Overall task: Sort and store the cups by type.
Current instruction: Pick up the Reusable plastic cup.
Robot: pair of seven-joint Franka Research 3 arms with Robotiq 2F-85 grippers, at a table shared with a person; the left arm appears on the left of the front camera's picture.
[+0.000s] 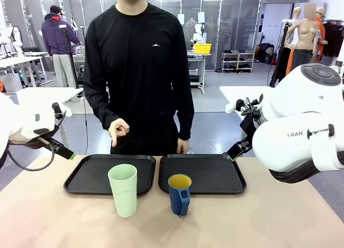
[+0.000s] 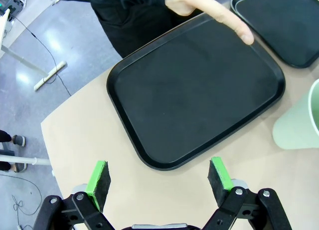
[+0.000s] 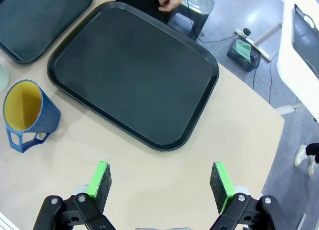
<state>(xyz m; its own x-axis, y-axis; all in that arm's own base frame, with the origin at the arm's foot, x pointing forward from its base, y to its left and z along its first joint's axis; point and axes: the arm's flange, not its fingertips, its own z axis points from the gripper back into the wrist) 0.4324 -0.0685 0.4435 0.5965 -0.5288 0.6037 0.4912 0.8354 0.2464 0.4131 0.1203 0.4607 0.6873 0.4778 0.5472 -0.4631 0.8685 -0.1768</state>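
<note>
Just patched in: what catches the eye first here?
Two cups stand upright in front of two black trays: the mint-green tumbler before the left tray, the blue mug before the right tray. The person's hand points down at the left tray; the left gripper and right gripper hang open.

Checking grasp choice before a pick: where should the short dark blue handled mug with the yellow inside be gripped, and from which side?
Probably the round body, from above with the open right claw: the short dark blue mug stands upright, and its handle faces the robot, leaving both side walls free.
</note>
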